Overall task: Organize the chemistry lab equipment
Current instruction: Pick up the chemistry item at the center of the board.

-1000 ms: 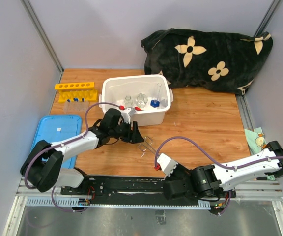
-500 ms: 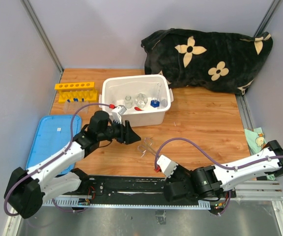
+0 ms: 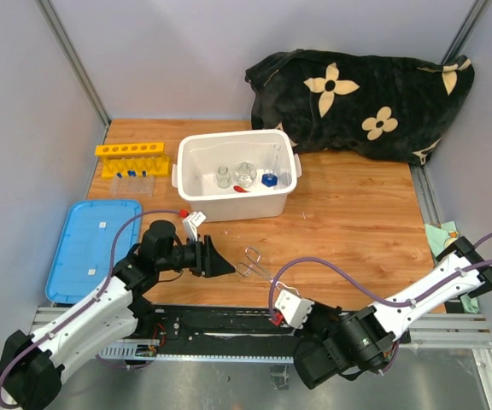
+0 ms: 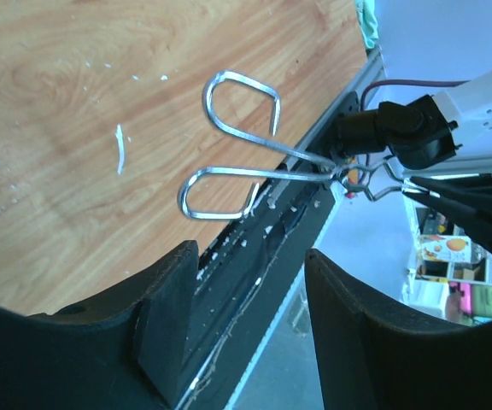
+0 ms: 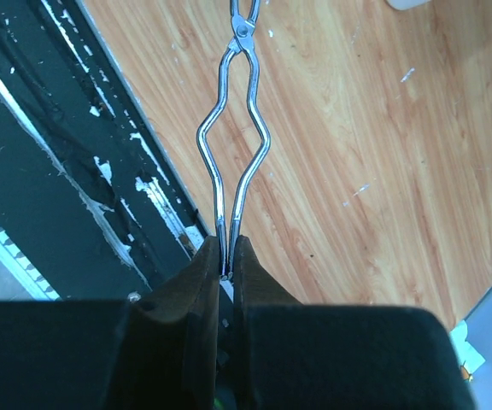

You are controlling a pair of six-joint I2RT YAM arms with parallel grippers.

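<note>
High view looking down, close wrist views; only the right claw holding metal tweezers (image 4: 263,172)

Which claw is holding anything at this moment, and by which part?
The right claw grips the thin metal wire tongs by their tip end, opposite the looped handles. The left claw is open and empty.

I'm looking at a light-brown wooden worktop (image 3: 348,222) with pale scuffs in its grain. Back centre, there's a white rectangular plastic bin (image 3: 237,206) standing open, long side toward me. Its flat blue plastic lid (image 3: 90,248) lies well apart from it, at the left edge. Back right, a black plush blanket with cream flower shapes (image 3: 357,102) is heaped against the grey wall. At the far right edge I see a small greenish printed cloth (image 3: 447,241), too small to read.
</note>
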